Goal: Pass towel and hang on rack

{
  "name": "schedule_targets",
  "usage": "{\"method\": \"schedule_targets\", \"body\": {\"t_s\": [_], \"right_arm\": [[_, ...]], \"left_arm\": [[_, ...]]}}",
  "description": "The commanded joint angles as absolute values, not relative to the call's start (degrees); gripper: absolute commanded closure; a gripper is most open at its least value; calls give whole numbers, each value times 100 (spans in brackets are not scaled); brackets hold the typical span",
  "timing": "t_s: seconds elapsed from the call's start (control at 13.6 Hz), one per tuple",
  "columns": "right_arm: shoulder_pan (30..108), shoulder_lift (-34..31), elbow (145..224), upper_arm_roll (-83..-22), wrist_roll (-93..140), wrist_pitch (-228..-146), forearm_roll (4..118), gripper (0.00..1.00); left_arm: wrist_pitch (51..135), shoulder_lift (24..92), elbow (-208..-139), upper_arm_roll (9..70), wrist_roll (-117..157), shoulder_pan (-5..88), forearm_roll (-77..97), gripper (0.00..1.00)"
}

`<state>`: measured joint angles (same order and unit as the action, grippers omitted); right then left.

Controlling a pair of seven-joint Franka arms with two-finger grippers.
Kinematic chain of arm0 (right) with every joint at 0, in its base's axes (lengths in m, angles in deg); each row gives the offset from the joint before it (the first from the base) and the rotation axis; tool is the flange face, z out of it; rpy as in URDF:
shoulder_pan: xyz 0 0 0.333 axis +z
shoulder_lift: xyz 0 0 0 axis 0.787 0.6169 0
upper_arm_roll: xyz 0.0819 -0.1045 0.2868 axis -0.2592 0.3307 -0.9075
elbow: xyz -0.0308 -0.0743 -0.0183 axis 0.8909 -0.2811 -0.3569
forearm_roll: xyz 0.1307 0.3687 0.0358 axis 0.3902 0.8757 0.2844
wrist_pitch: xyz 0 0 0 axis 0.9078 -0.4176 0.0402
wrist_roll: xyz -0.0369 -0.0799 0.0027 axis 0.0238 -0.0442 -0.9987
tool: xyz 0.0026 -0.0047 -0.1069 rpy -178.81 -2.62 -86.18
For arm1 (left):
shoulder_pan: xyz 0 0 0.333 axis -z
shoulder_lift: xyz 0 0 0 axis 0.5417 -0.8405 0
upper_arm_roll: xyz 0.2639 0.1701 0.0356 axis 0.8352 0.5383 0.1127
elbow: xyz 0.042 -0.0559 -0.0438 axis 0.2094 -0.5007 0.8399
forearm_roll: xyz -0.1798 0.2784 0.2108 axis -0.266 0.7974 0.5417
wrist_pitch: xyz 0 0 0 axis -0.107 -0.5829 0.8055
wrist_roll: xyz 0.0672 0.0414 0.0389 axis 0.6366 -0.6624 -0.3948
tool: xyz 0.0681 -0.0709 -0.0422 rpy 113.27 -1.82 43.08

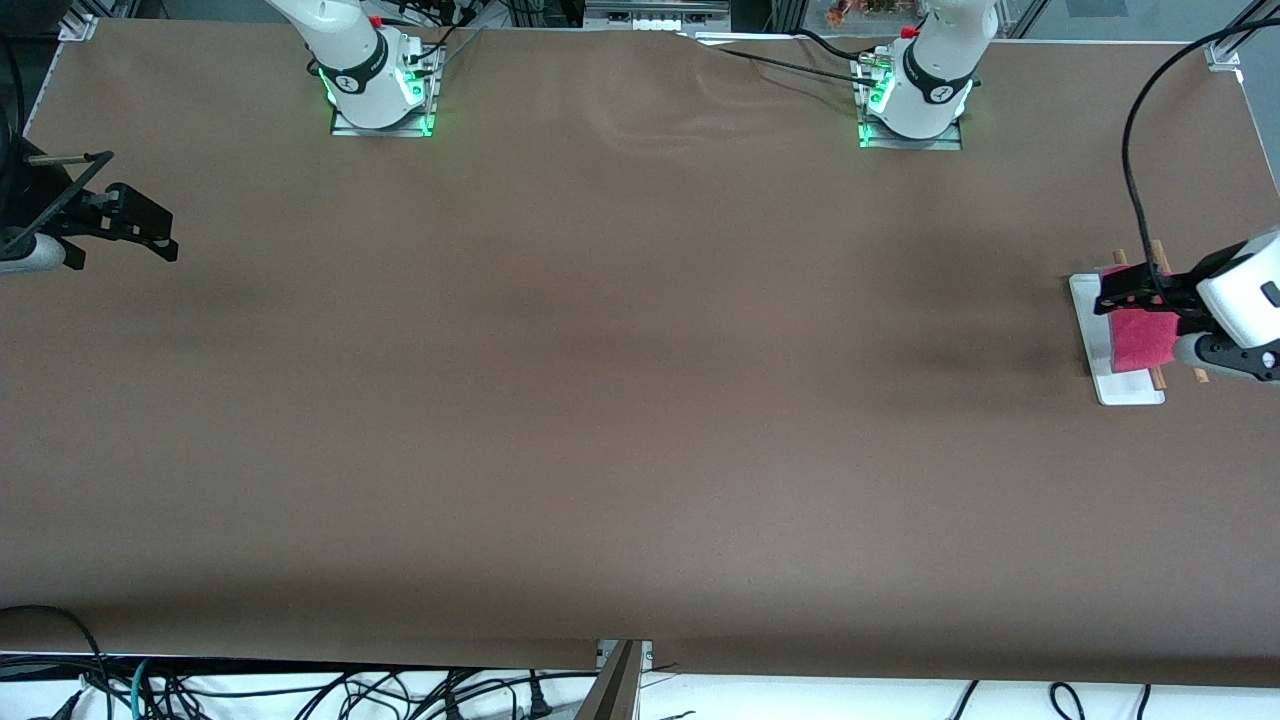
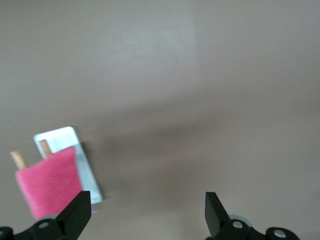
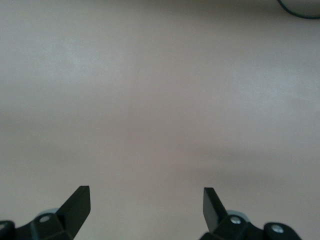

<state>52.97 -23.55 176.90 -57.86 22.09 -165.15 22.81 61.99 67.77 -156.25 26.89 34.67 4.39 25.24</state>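
The pink-red towel (image 1: 1140, 340) hangs draped over the rack's brown rods (image 1: 1158, 378), above the rack's white base (image 1: 1125, 385) at the left arm's end of the table. My left gripper (image 1: 1125, 290) is open and empty, up in the air over the rack. In the left wrist view the towel (image 2: 50, 182), a rod end (image 2: 19, 160) and the base (image 2: 60, 137) lie to one side of the open left gripper (image 2: 148, 210), outside its jaws. My right gripper (image 1: 150, 225) is open and empty over the bare table at the right arm's end; the right wrist view shows it (image 3: 146, 207) over bare table only.
Brown table cover (image 1: 620, 380) across the whole surface. The two arm bases (image 1: 380, 90) (image 1: 915, 100) stand along the table's edge farthest from the front camera. A black cable (image 1: 1135, 150) loops over the table above the rack.
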Motion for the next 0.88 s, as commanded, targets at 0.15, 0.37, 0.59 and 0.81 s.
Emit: {"method": "schedule_targets", "body": {"t_s": [0.15,0.37,0.59,0.81], "right_arm": [[5217,-2282,17583,-5850,2146,-16463,2232,0],[5235,-2256,17487,-5859,2146,-16463,2215,0],[5226,-2247,17478,-5850,2137,-16463,2215,0],[5226,-2247,17478,-5850,2137,-16463,2215,0]], "left_arm": [[6691,7175,-15759,4208,3047,1964,2261,0],[6983,7403,-16030,5056,3021,2715,2130,0],[7632,8122,-17144,5997,3020,3402,2016,0],[7889,8335,-17500,6192,3038,3605,1954,0]]}}
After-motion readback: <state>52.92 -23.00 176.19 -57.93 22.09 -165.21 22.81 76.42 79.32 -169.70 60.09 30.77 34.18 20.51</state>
